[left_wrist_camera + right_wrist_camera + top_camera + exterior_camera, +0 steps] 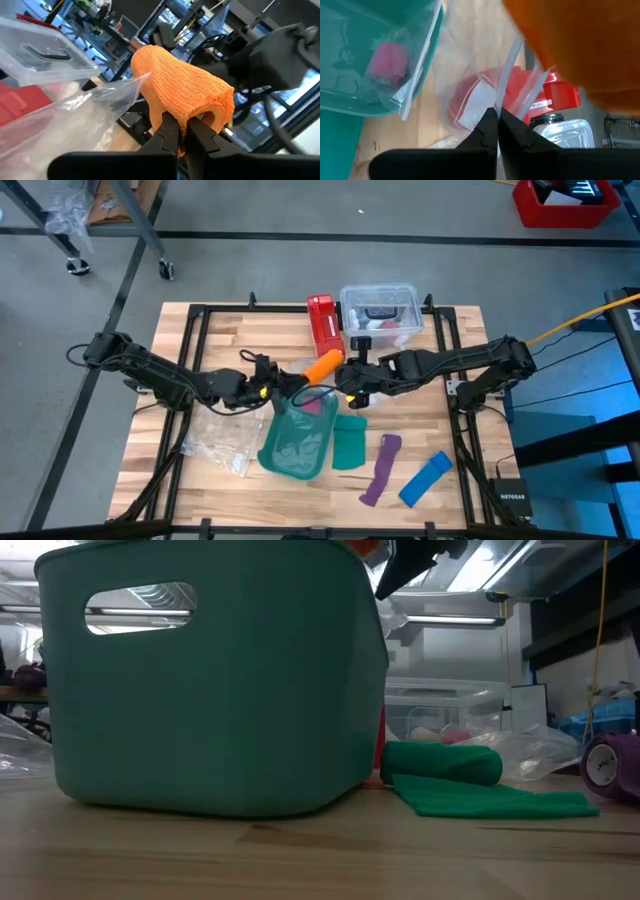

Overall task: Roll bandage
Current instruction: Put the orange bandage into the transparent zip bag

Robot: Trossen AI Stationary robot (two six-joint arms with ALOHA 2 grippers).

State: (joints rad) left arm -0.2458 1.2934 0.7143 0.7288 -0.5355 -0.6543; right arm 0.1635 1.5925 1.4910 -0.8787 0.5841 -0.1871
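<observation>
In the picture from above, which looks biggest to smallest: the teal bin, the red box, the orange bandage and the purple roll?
1. teal bin, clearly largest.
2. red box.
3. orange bandage and purple roll: too alike to rank; the bandage is partly covered.

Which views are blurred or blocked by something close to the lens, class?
Low view: the teal bin fills most of the frame. Right wrist view: the orange bandage looms as an out-of-focus blur. Left wrist view: the bandage is sharp, the room behind soft. High view: evenly lit, unobstructed.
</observation>
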